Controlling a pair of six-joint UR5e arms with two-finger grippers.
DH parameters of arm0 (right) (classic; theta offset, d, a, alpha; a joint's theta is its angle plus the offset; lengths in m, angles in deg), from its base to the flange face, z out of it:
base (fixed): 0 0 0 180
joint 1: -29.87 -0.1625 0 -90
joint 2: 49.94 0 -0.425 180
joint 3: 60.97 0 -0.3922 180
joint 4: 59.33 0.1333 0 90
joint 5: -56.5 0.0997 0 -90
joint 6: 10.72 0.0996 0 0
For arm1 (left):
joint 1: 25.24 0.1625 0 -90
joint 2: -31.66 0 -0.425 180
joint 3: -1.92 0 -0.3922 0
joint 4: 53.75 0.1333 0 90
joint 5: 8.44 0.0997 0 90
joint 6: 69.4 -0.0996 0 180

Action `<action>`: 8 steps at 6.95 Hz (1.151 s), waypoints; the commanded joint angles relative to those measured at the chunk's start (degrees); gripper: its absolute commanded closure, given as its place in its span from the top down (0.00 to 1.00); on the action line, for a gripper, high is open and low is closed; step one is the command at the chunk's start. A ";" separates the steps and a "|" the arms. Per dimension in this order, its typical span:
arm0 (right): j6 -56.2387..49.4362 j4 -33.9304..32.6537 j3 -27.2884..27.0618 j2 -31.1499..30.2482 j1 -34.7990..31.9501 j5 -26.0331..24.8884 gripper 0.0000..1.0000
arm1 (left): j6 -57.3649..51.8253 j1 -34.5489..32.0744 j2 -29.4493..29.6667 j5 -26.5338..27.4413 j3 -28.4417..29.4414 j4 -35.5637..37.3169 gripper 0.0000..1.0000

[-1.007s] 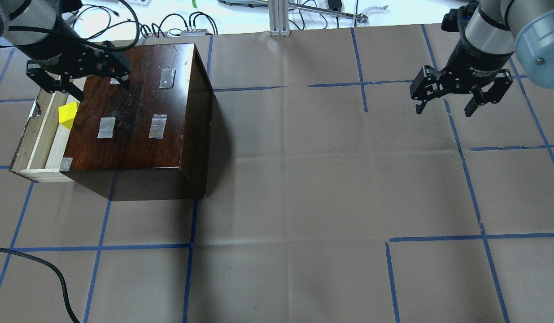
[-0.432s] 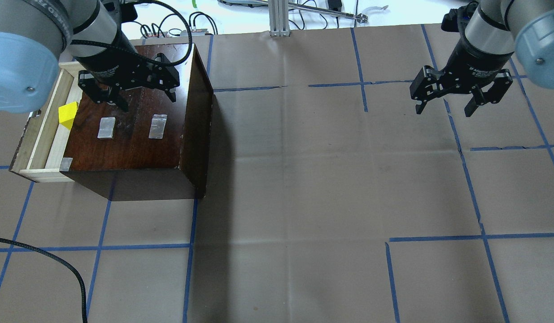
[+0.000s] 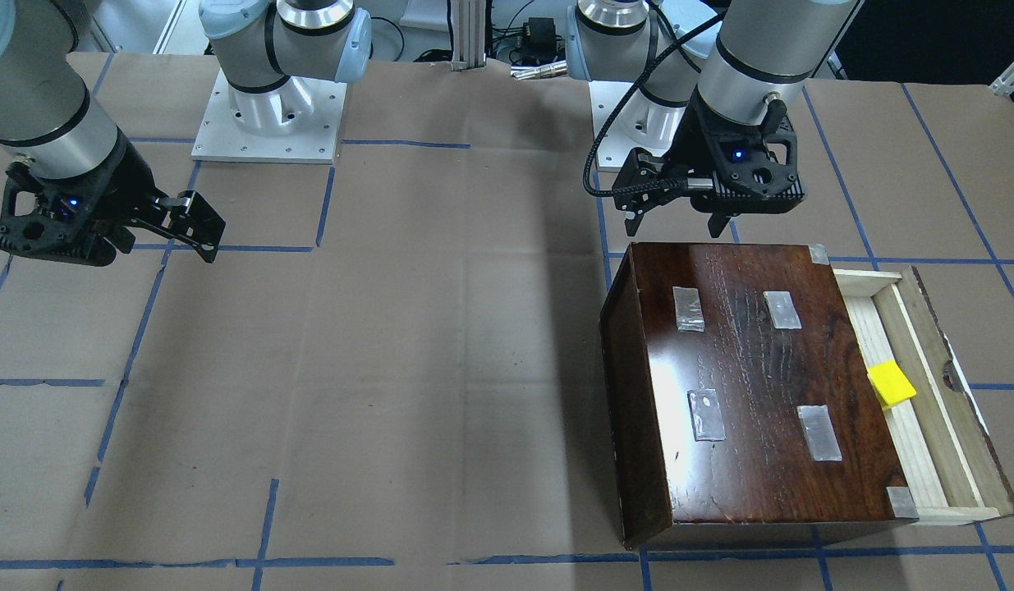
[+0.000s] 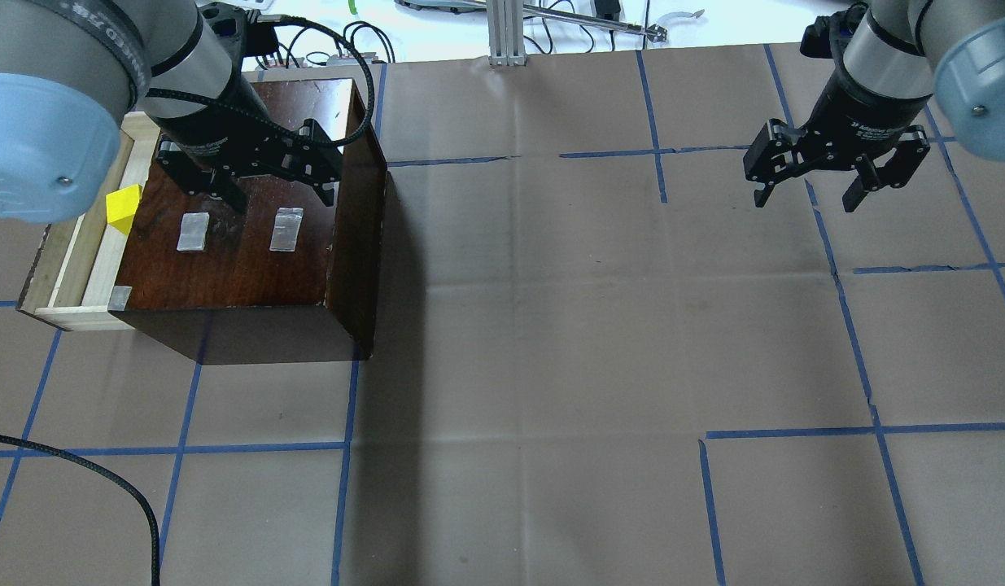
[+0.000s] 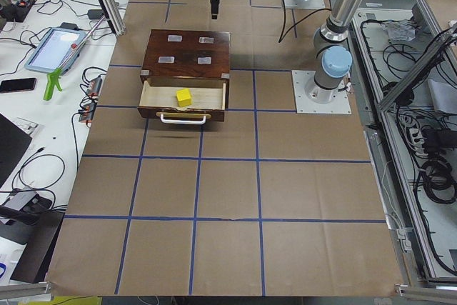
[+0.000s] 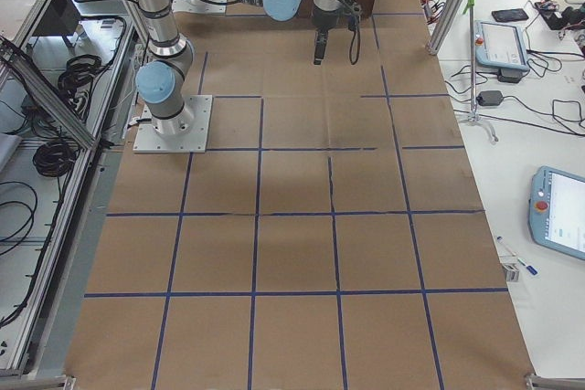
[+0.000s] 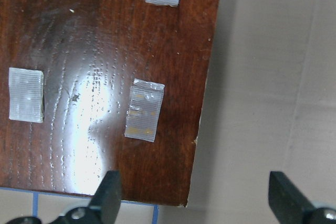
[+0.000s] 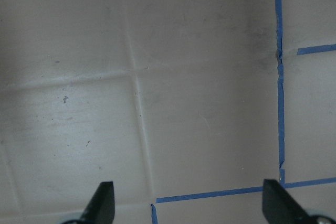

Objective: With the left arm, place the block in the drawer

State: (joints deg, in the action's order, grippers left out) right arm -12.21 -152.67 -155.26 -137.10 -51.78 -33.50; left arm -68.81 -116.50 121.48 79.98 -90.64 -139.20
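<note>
The yellow block (image 4: 122, 207) lies in the open drawer (image 4: 77, 244) of pale wood, which sticks out of the dark-brown box (image 4: 242, 260) on its left side. The block also shows in the front-facing view (image 3: 891, 384) and the left side view (image 5: 183, 96). My left gripper (image 4: 279, 195) is open and empty. It hovers over the box top, to the right of the drawer; its wrist view shows the box's edge between the fingers (image 7: 107, 195). My right gripper (image 4: 807, 198) is open and empty above bare paper at the far right.
Several grey tape patches (image 4: 286, 229) sit on the box top. Brown paper with blue tape lines (image 4: 343, 456) covers the table. A loose black cable (image 4: 103, 484) crosses the front left corner. An aluminium post (image 4: 506, 32) and wires stand beyond the far edge.
My left gripper has moved right, from over the drawer's far end to over the box top. The block stays in the drawer. The right arm has not moved.
</note>
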 commanded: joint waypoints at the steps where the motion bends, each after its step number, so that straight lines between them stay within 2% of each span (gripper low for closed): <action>1: 0.09 0.00 -0.02 -0.03 0.00 0.00 1.00 | -5.40 -0.05 -0.61 3.48 -0.95 -1.03 0.98; 4: 0.00 0.00 -0.02 -0.03 0.00 0.00 1.00 | -5.42 0.12 -0.44 2.82 -0.87 -1.46 0.98; 6: 0.09 0.00 -0.02 -0.03 0.00 0.00 1.00 | -5.34 0.91 -0.53 0.45 0.27 -4.62 0.98; 8: 0.00 0.00 -0.02 0.06 0.00 0.00 1.00 | -5.34 0.91 -0.61 0.79 0.19 -4.63 0.98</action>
State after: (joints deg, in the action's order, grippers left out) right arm -12.19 -152.67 -155.27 -137.11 -51.78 -33.50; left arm -74.15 -115.64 120.93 80.77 -90.50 -143.64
